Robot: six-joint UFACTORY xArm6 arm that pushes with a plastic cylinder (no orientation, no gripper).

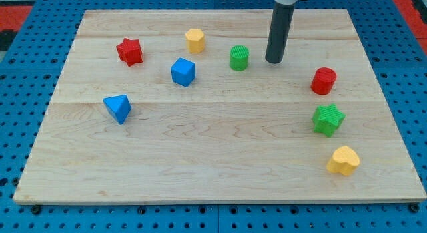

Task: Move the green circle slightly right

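**Tip on the wrong side of the green circle; the push to the right not yet begun**

My tip [273, 61] stands on the tabletop [213, 159] near the view's top, just to the view's right of the green circle [239, 58], with a narrow strip of bare wood between the two. They are close but not touching. My end effector is only a straight rod, so it has no jaws to stand apart or together, and it clamps on nothing.

As I judge it, the task is at its start. To send the green circle towards the view's right I must press on its left face, and my tip is on the opposite side. What is left: carry the tip round the circle, above or below it, to the gap between it and the yellow block [195, 40], then make one short shove rightward and stop.

The path to the right looks clear for a small move; the red cylinder [323, 81] is well apart, and the green star [328, 119] and yellow heart [343, 160] lie lower still. The blue cube [183, 71], red star [130, 51] and blue pyramid [118, 108] sit off to the view's left.

There are no containers here: every block lies loose on the bare wood.
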